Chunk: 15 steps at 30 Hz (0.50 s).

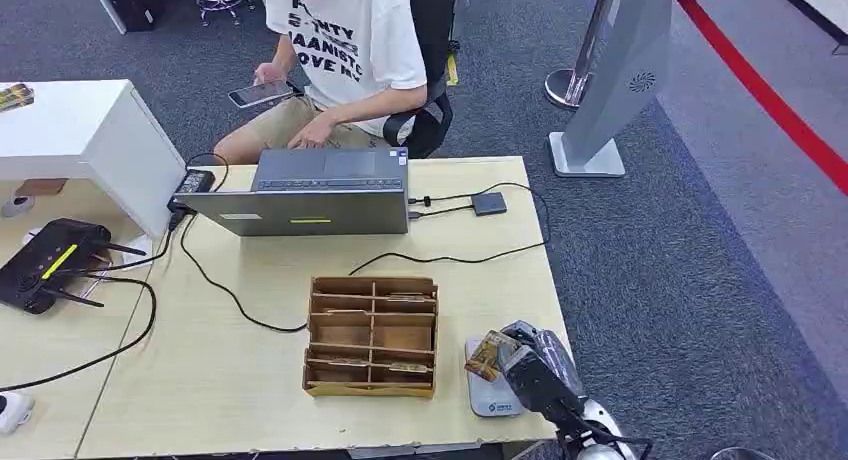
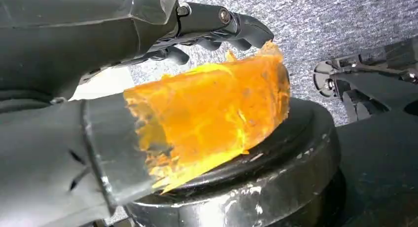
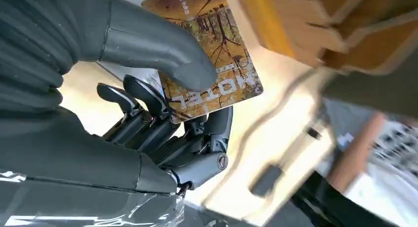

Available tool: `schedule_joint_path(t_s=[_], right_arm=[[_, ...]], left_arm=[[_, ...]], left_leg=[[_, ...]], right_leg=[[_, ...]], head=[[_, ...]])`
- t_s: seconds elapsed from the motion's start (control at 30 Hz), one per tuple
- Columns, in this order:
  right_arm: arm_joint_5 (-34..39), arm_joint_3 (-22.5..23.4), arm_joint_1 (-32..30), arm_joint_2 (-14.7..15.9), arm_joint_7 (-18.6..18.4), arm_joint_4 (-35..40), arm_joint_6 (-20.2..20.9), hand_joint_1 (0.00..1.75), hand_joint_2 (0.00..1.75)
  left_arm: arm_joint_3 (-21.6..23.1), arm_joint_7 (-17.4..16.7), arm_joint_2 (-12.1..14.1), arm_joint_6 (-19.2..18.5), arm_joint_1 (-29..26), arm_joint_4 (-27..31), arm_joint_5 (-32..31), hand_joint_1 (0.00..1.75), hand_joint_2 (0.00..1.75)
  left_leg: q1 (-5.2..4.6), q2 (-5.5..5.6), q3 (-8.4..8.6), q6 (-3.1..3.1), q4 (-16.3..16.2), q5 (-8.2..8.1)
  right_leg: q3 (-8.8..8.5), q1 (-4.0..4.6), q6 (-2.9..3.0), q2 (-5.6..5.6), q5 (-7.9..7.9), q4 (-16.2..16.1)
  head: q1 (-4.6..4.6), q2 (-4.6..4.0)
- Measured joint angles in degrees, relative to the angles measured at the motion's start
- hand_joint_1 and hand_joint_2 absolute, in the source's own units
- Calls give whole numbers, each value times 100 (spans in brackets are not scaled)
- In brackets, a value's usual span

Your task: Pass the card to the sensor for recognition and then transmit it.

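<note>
While the right hand (image 1: pixel 525 365) pinches the brown card (image 1: pixel 487 357) between thumb and fingers, the card sits just over the grey sensor pad (image 1: pixel 487 398) at the near right of the table (image 1: pixel 250 380). The left hand (image 2: pixel 88 89) has something orange on its thumb tip, maybe a torn wrapping. Left of the pad stands the wooden card box (image 1: pixel 372 335), and farther off a laptop (image 1: pixel 310 195).

Right hand (image 3: pixel 162 113): grey ribbed cover, thick grey thumb, darker fingers w/ screws showing at knuckles. Left hand (image 2: pixel 123 84): same grey/black build, showing a screw.
</note>
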<state>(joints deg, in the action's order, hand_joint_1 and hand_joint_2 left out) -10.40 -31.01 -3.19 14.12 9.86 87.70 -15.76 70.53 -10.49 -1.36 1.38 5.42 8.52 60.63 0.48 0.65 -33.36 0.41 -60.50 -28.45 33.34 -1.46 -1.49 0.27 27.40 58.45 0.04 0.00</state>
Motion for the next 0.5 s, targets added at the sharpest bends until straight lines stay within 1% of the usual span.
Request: schedule_joint_path(t_s=[0.27, 0.5], right_arm=[[-24, 282, -340, 177, 406, 1236, -362, 175, 175], [-26, 347, -429, 275, 537, 1674, -513, 175, 175]], left_arm=[[0, 54, 9, 35, -4, 0, 98, 0, 0], [0, 201, 11, 31, -5, 0, 74, 0, 0]], left_leg=[[1, 0, -13, -1, 0, -1], [1, 0, -13, -1, 0, -1]], right_leg=[[11, 1, -1, 0, 2, 0], [11, 0, -1, 0, 2, 0]], head=[[2, 0], [0, 0]])
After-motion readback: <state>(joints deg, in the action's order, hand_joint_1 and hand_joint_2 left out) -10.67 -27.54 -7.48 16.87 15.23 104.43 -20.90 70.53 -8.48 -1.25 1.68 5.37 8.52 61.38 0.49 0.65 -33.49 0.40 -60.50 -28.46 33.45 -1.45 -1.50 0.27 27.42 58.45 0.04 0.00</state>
